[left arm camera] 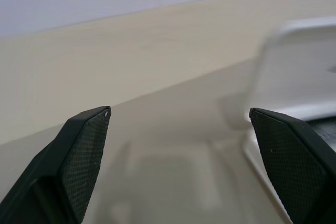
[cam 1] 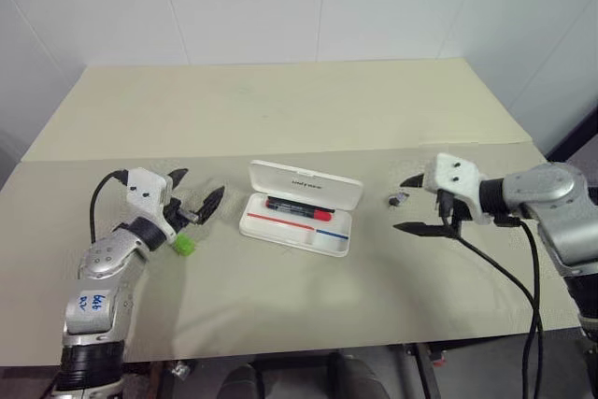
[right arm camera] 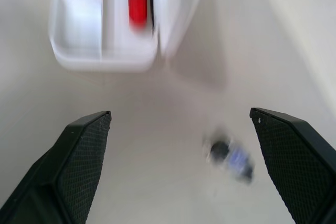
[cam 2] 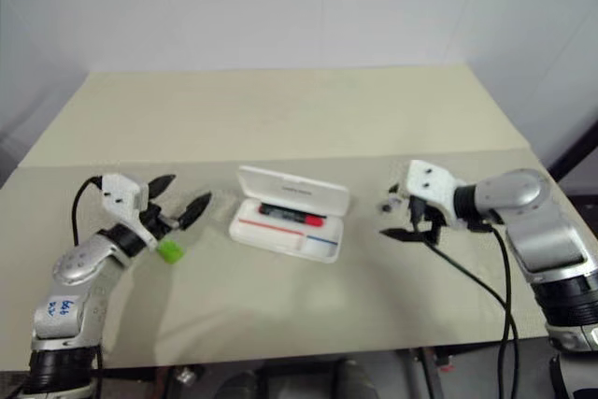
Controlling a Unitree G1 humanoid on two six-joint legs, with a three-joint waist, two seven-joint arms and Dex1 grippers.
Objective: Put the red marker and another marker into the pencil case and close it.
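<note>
The white pencil case [cam 1: 297,228] lies open at the table's middle, its lid [cam 1: 306,185] tipped back. The red marker [cam 1: 297,207] rests inside it, black barrel with a red cap; its red end [right arm camera: 137,1] shows in the right wrist view. A small lime-green block [cam 1: 185,247] lies on the table left of the case, just below my left gripper [cam 1: 194,194], which is open and empty. My right gripper [cam 1: 411,205] hovers open and empty to the right of the case.
A small dark object [cam 1: 399,199] lies on the table between the case and my right gripper. The table [cam 1: 280,109] stretches back to a white wall. Its front edge runs close below both arms.
</note>
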